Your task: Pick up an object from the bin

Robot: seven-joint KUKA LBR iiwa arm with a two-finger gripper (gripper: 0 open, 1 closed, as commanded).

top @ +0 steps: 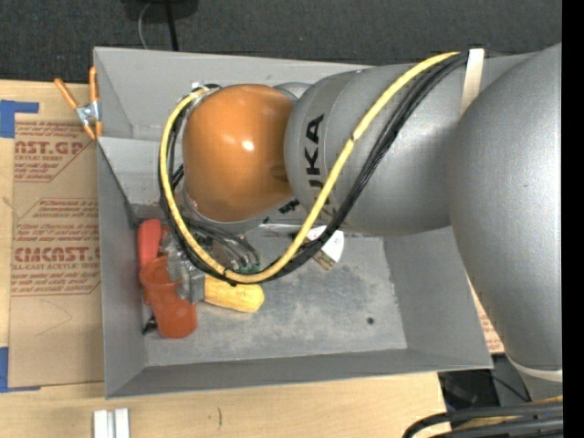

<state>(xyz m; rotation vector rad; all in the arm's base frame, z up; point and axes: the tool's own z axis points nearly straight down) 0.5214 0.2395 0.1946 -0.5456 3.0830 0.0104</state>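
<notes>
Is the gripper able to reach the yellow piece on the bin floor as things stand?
Probably yes: the yellow piece lies uncovered right beside the gripper, with nothing on top of it.

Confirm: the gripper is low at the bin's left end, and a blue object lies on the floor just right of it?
Wrong colour. In the camera view the gripper is low at the left end of the bin, but what lies just right of it on the floor is a yellow object, not a blue one.
</notes>
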